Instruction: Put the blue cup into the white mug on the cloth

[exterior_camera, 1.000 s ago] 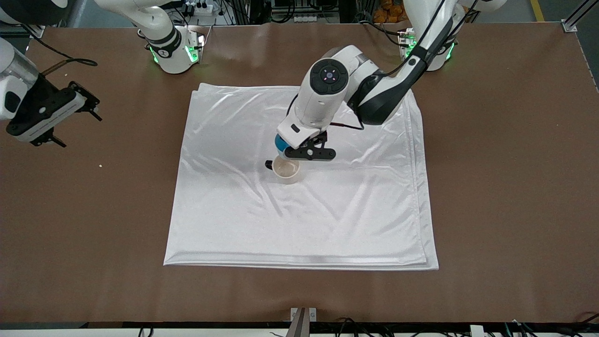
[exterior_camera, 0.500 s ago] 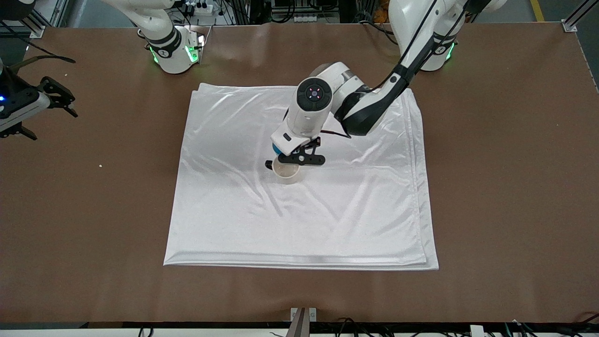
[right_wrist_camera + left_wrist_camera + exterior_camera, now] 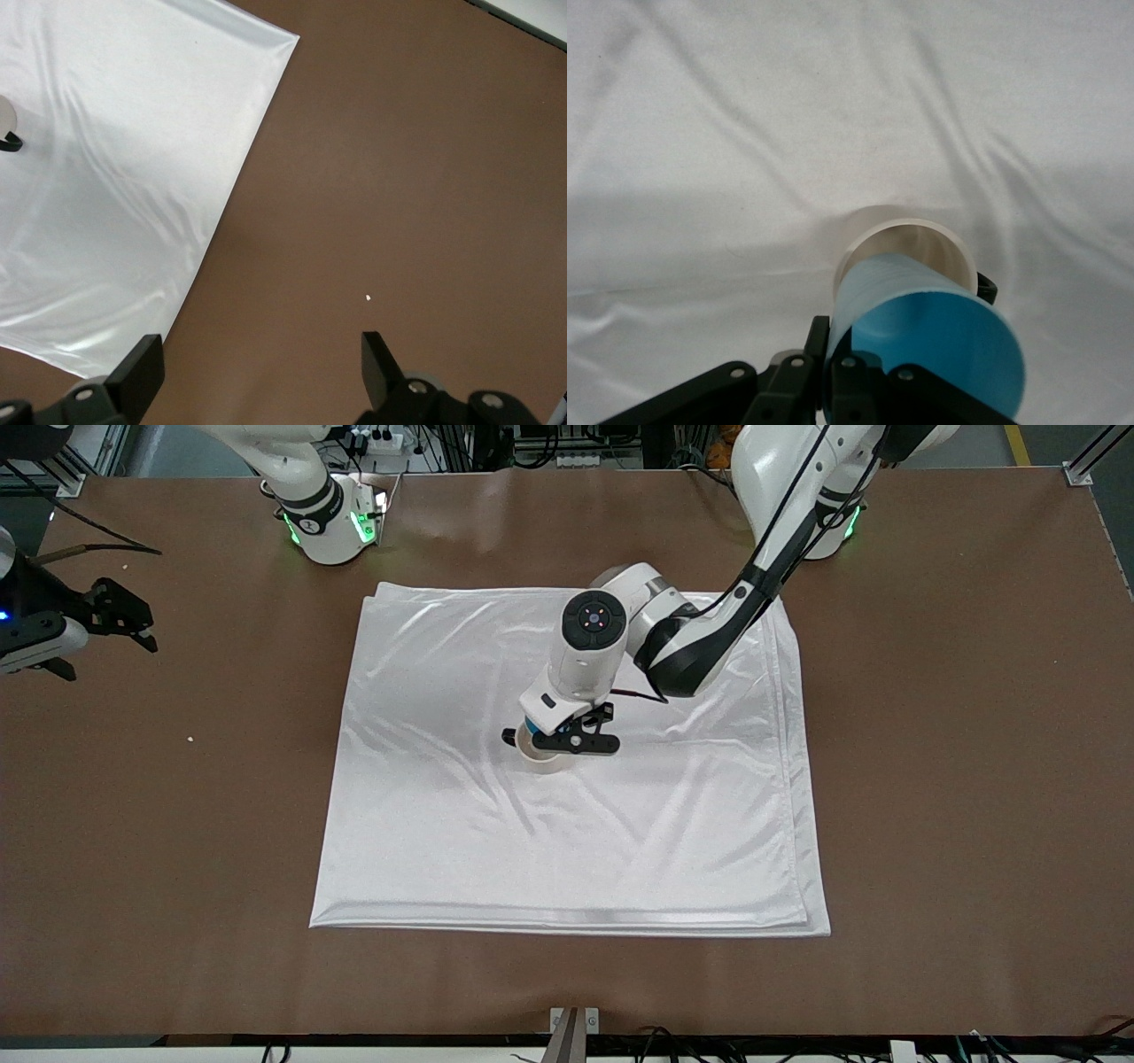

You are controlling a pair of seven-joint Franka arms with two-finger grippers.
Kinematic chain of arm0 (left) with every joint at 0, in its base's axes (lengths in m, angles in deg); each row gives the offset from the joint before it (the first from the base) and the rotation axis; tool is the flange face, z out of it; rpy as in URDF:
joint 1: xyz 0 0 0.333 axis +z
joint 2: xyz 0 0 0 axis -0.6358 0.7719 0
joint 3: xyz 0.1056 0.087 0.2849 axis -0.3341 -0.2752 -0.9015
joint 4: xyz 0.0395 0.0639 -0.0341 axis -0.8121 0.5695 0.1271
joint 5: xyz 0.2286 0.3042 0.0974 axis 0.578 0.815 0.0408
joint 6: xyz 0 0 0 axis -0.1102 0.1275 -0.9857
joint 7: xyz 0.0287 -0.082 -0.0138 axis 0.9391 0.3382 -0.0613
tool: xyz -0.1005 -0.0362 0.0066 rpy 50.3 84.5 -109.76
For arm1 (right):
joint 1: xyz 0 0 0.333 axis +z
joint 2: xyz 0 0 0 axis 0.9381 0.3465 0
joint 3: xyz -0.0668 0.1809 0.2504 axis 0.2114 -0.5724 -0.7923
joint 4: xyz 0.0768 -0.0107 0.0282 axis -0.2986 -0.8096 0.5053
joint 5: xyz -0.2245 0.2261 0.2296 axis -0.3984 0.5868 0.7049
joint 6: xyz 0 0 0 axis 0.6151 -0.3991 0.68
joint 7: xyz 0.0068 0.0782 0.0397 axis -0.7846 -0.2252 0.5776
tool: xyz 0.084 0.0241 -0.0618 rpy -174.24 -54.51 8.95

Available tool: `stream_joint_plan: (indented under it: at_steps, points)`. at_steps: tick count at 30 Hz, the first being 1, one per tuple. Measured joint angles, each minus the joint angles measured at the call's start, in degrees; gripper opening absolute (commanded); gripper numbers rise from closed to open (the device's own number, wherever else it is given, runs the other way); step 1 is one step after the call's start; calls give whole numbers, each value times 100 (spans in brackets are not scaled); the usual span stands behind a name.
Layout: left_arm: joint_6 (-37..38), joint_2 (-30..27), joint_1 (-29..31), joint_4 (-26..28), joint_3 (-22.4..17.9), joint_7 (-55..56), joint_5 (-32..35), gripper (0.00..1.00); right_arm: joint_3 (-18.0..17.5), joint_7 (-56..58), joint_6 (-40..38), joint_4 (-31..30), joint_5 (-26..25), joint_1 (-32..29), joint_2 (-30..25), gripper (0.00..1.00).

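The blue cup [image 3: 930, 336] hangs tilted, with my left gripper [image 3: 831, 354] shut on its wall, one finger inside and one outside. Its bottom end reaches the mouth of the white mug [image 3: 908, 237], which stands upright on the cloth [image 3: 744, 133]. In the front view the left gripper [image 3: 545, 737] is right over the mug [image 3: 545, 762] near the middle of the cloth [image 3: 576, 850], and only a sliver of the blue cup [image 3: 529, 729] shows. My right gripper [image 3: 133, 622] hovers open over bare table at the right arm's end and holds nothing [image 3: 257, 367].
The brown table [image 3: 930, 779] surrounds the cloth on all sides. A small white crumb [image 3: 190, 738] lies on it between the right gripper and the cloth. The mug's dark handle [image 3: 508, 736] points toward the right arm's end.
My left gripper has come down with the blue cup onto the mug's mouth. The right arm has drawn back toward its end of the table.
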Motion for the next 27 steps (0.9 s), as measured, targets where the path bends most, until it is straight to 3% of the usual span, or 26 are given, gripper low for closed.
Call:
stream_joint_plan:
  at_steps: [12, 13, 14, 16, 27]
  points:
    - [-329, 150, -106, 0, -7, 0, 43, 0, -43, -800, -8, 52, -156, 115, 47, 100]
    - [-348, 156, -109, 0, -8, 0, 43, 9, -43, -831, -10, 52, -156, 120, 49, 100]
    - [-370, 162, -111, 0, -8, 0, 43, 28, -43, -872, -11, 52, -156, 122, 51, 100]
    - [-414, 178, -112, 0, -8, 0, 44, 100, -41, -1002, -11, 52, -147, 122, 54, 100]
    - [-535, 196, -131, -43, -12, -4, 53, 100, -25, -1796, -21, 52, -71, 117, 75, 100]
